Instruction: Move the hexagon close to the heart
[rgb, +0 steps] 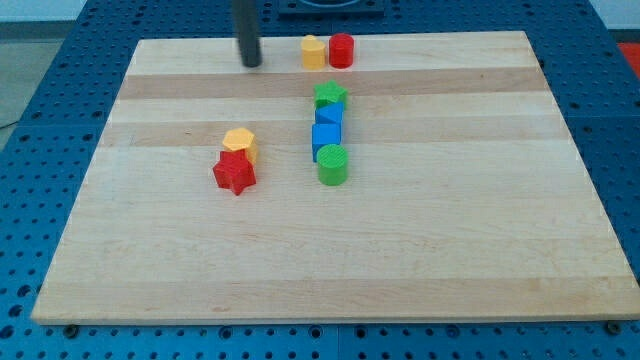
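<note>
My tip (250, 63) (bare rod, no claw to open/shut) sits just left of yellow heart; pushing yellow hexagon (240, 141) toward yellow heart (313, 52) may drag touching red star (234, 172) w/ it.

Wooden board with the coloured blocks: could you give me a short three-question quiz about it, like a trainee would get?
1. True or false: my tip touches the yellow hexagon.
2. Which block sits right against the red star? A) green cylinder B) yellow hexagon C) blue block
3. Fill in: the yellow heart stands beside the red ____ near the view's top.
Key: 1 false, the tip stands apart, nearer the view's top. 2 B. 3 cylinder, the red cylinder.
</note>
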